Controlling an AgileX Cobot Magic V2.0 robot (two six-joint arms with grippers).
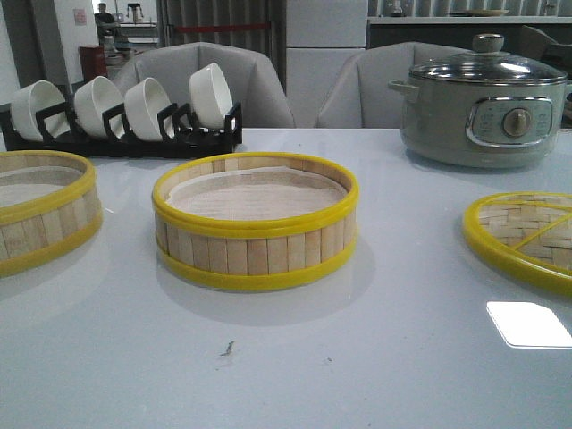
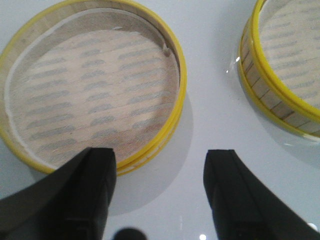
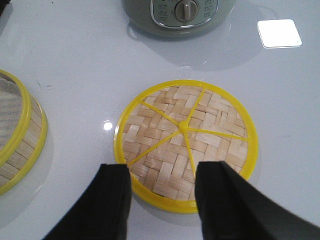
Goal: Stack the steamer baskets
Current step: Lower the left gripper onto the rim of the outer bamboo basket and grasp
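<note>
A: From the front, neither arm shows. One basket (image 1: 256, 221) sits mid-table, the second basket (image 1: 43, 217) at the left edge, well apart, and the lid (image 1: 523, 239) lies flat at the right, in front of the pot (image 1: 483, 105).

B: And the wrist views?

A: The left gripper (image 2: 160, 192) hangs part open, empty, one finger (image 2: 95, 187) over the rim of a basket, the other over bare table (image 2: 210, 100). It does not touch the rim.

B: The right one?

A: The right gripper (image 3: 162, 197) is also released, holding nothing, its fingers above the lid's near edge.
</note>
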